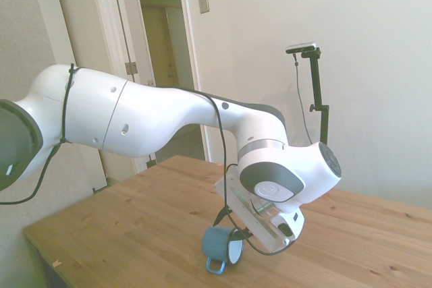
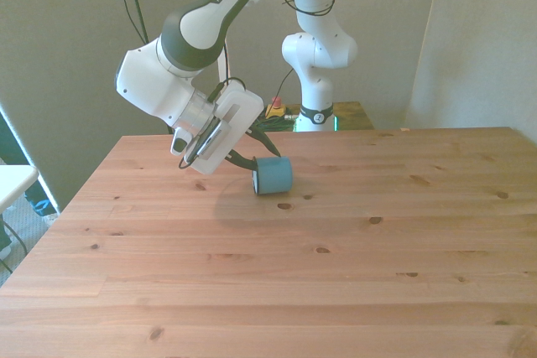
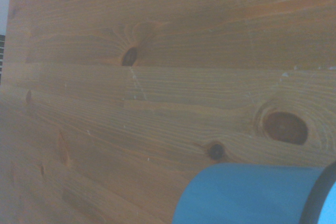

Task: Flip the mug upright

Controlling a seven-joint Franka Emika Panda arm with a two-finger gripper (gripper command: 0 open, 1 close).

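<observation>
The pincer [image 1: 237, 235] is tilted low over the table [image 2: 336, 274], and its dark fingers appear to pinch the rim of the light-blue enamel mug [image 1: 223, 246], one finger seemingly inside the mouth and one outside, though the contact itself is too small to see clearly. The mug lies on its side or slightly tipped, its white interior showing in the side view and its loop handle [image 1: 215, 266] pointing down toward the wood. In the front view it sits [image 2: 272, 175] toward the far part of the table, left of the middle in the front view, just beside the white hand. The wrist view shows only a blue patch of its wall [image 3: 247, 195] over knotty boards.

To do this step well, I would judge that the wrist should roll slowly so the mouth turns upward, keeping the grip firm on the thin rim, and lower the base flat before letting go, since smooth enamel may slip
</observation>
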